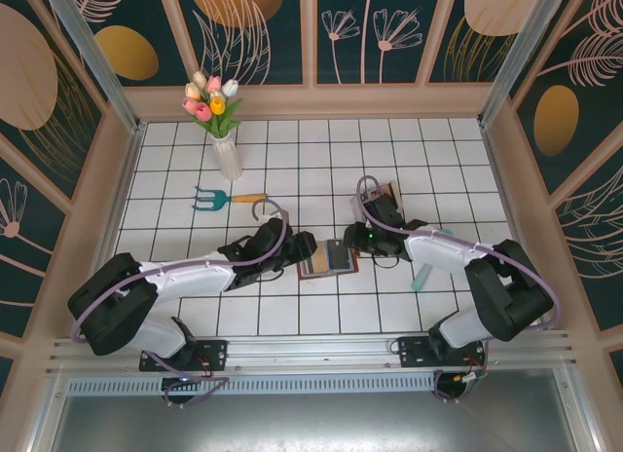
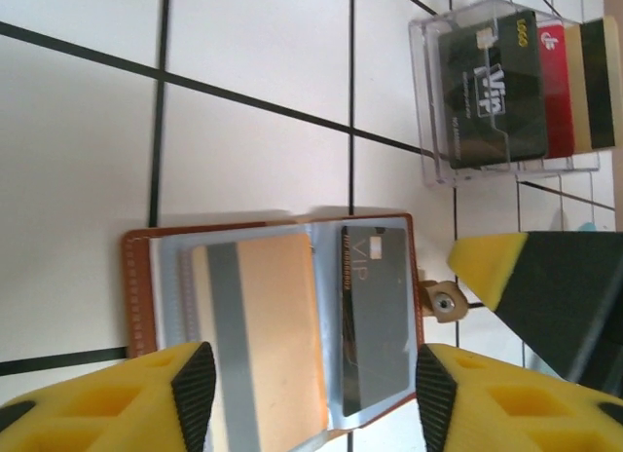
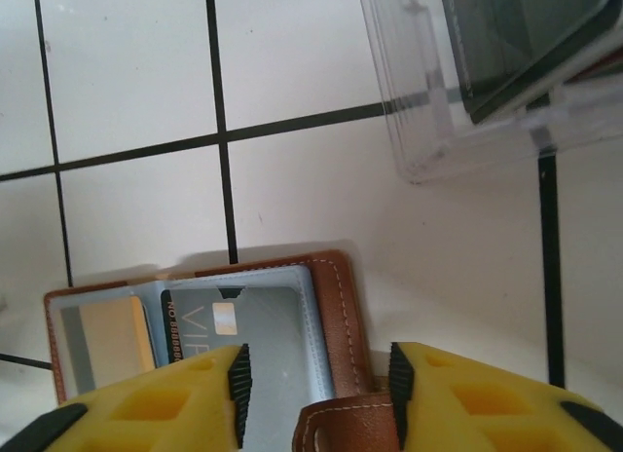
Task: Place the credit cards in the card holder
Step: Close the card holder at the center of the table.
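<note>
Card holder (image 1: 328, 260), brown leather, lies open and flat on the white tiled surface (image 1: 292, 160) between my two arms. A tan card (image 2: 268, 335) and a dark grey VIP card (image 2: 378, 311) show in its clear sleeves. My left pincer (image 2: 307, 374) hangs over it, jaws parted, gripping nothing. My right pincer (image 3: 316, 384) is parted too, its yellow fingers (image 3: 467, 403) either side of the snap tab (image 3: 346, 423), not clamped. More credit cards (image 2: 506, 82) stand in a clear rack (image 2: 428, 111) nearby.
</note>
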You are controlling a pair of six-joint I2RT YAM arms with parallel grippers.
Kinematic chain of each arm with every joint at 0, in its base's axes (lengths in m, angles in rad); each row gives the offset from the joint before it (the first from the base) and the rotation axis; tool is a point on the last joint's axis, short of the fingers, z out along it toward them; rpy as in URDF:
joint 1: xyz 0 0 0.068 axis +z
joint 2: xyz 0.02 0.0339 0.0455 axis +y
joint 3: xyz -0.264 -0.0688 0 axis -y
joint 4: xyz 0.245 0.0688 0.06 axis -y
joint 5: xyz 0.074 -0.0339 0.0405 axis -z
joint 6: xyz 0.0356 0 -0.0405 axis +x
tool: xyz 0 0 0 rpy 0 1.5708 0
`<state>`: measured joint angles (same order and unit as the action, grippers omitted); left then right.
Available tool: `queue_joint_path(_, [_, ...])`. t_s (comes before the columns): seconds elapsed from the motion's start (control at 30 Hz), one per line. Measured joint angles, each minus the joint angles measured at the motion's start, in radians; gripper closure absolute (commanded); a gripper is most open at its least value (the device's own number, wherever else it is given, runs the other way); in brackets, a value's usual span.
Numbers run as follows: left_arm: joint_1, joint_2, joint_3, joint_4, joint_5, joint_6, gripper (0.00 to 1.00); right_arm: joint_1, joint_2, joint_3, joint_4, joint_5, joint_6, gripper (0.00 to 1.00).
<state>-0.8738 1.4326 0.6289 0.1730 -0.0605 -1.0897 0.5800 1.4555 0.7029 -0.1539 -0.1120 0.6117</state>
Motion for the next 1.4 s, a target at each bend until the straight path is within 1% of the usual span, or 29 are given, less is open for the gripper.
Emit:
queue_joint_path(0.1, [0.014, -0.003, -0.025, -0.010, 0.001, 0.001, 0.36, 0.015, 0.001, 0.021, -0.047, 0.029, -0.029, 0.50])
queue_joint_path(0.23, [0.042, 0.015, -0.065, 0.000, 0.037, -0.003, 0.34, 0.039, 0.027, 0.039, -0.089, 0.051, -0.054, 0.49])
queue_joint_path(0.4, [0.064, 0.071, -0.071, 0.042, 0.102, -0.011, 0.35, 0.055, 0.069, 0.039, -0.096, 0.055, -0.061, 0.52])
queue_joint_path(0.5, [0.066, 0.102, -0.071, 0.082, 0.138, -0.014, 0.36, 0.057, 0.081, 0.039, -0.096, 0.052, -0.061, 0.57])
queue_joint_path(0.67, [0.071, 0.135, -0.071, 0.153, 0.186, -0.023, 0.39, 0.057, 0.081, 0.028, -0.082, 0.042, -0.060, 0.72])
queue_joint_path(0.83, [0.076, 0.153, -0.071, 0.191, 0.211, -0.035, 0.44, 0.056, 0.081, 0.018, -0.068, 0.039, -0.056, 0.79])
queue_joint_path(0.93, [0.076, 0.154, -0.071, 0.194, 0.219, -0.045, 0.52, 0.056, 0.081, 0.016, -0.060, 0.035, -0.053, 0.81])
queue_joint_path(1.1, [0.075, 0.151, -0.065, 0.181, 0.218, -0.037, 0.75, 0.056, 0.081, 0.016, -0.054, 0.029, -0.052, 0.85])
queue_joint_path(1.23, [0.075, 0.126, -0.008, 0.085, 0.196, 0.011, 0.90, 0.056, 0.081, 0.016, -0.053, 0.027, -0.047, 0.93])
queue_joint_path(1.33, [0.073, 0.110, 0.054, -0.019, 0.165, 0.071, 0.97, 0.057, 0.075, 0.016, -0.051, 0.019, -0.034, 0.95])
queue_joint_path(1.4, [0.071, 0.101, 0.089, -0.098, 0.140, 0.113, 0.98, 0.057, 0.068, 0.016, -0.043, 0.008, -0.029, 0.95])
